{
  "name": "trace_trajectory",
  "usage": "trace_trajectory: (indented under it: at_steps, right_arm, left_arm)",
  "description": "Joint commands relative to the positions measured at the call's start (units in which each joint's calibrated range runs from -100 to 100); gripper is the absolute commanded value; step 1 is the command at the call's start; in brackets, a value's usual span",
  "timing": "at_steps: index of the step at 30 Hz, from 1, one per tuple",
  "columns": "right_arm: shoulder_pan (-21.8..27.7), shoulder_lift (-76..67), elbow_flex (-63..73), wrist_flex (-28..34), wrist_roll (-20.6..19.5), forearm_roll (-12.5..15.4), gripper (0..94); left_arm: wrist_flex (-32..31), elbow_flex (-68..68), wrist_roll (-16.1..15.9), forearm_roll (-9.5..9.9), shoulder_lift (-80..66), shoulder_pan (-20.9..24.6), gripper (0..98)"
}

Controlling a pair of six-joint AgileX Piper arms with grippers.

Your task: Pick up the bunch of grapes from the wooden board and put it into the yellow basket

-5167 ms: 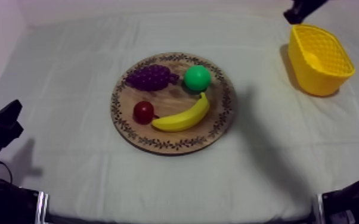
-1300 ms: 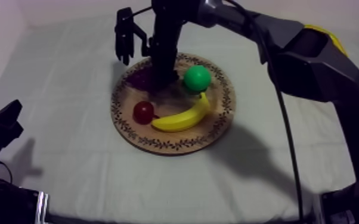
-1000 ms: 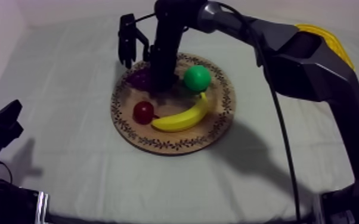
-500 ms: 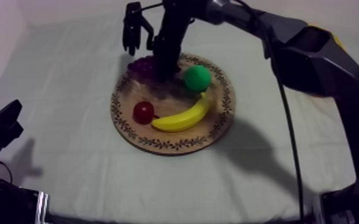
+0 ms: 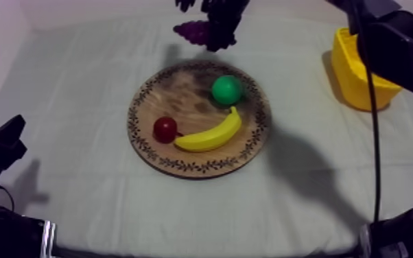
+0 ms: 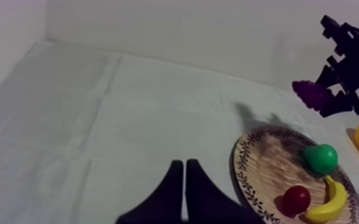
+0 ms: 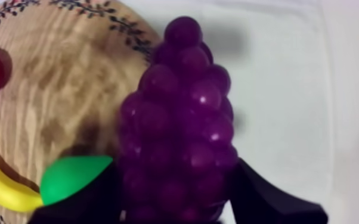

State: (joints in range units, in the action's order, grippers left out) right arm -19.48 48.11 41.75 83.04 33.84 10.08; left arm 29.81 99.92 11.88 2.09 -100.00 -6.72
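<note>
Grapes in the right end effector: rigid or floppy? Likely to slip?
Probably rigid: the bunch of grapes juts sideways from the right end effector without drooping. Slip seems unlikely, since the grip spans its bumpy sides. Glossy skin suggests light plastic.

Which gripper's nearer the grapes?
Right: right gripper is shut on the bunch of grapes, beyond the wooden board; left gripper rests far off, to the board's left.

Right arm (image 5: 391,38): yours, reaching in from the far right. Right gripper (image 5: 217,31): hangs above the table's far side, fingers clamped round the bunch of grapes (image 5: 192,29). Left arm (image 5: 7,230): low at near left. Left gripper (image 5: 5,139): fingers together as a narrow wedge, holding nothing.
</note>
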Motion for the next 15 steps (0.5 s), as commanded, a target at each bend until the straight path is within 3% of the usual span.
trace_trajectory:
  at_steps: [1, 15]
  right_arm:
    - [0.9, -2.46, -1.41, -0.61, -0.72, -0.15, 20.4]
    - [8.18, -19.67, -21.51, -11.48, -6.43, -2.57, 19.8]
  left_arm:
    - [0.02, -0.03, 0.01, -0.02, 0.0, 0.03, 0.1]
    - [0.02, -0.03, 0.01, -0.02, 0.0, 0.03, 0.1]
